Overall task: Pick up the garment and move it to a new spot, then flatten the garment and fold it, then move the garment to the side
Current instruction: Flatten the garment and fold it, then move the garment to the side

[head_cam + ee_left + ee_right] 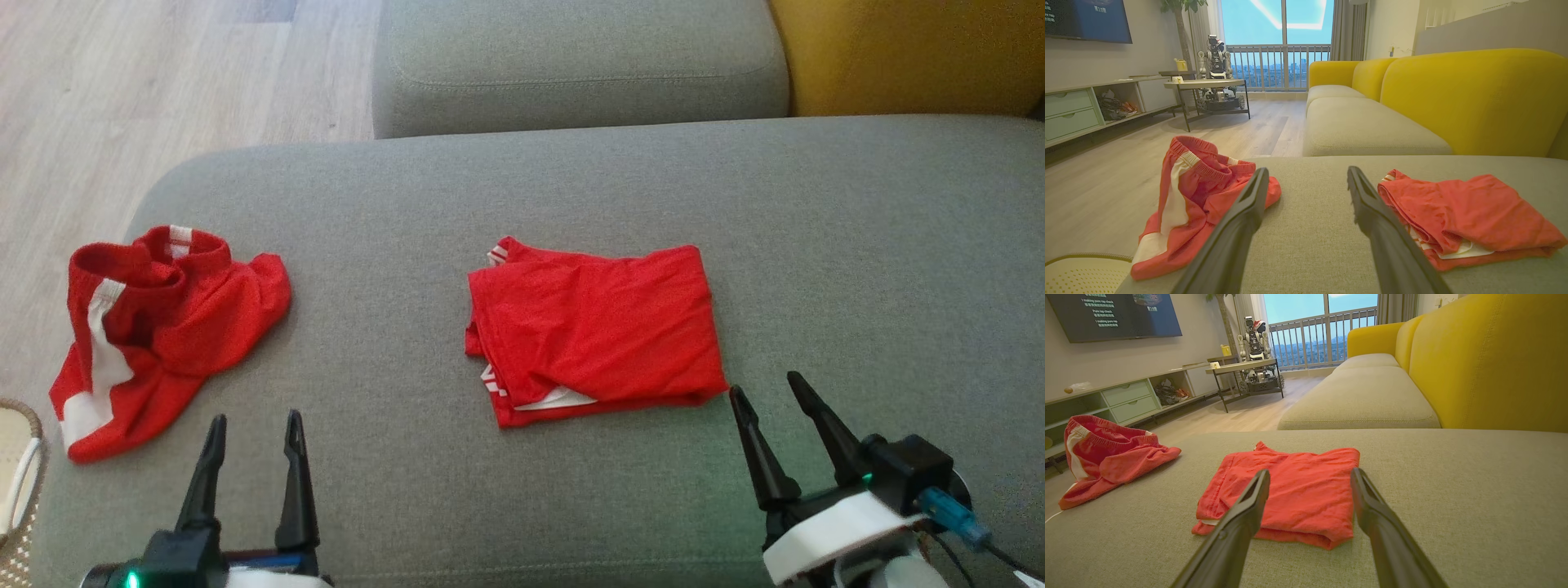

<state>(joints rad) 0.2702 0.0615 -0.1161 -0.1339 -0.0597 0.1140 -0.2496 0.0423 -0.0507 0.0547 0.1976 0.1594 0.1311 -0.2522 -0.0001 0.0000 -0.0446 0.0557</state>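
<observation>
Red cloth, the folded garment point(594, 331), is laid flat on the sofa point(571, 188), just ahead of the right jaws and well to the right of the left jaws. Both pairs are held apart and empty, likely clear of it so the fold is not disturbed before the move aside. A crumpled garment point(155, 327) is heaped ahead-left of the left jaws.

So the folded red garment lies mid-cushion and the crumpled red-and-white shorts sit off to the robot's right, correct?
Not quite. In the head view the crumpled red-and-white shorts sit to the robot's left, by the edge of the grey cushion. The folded red garment does lie mid-cushion.
</observation>
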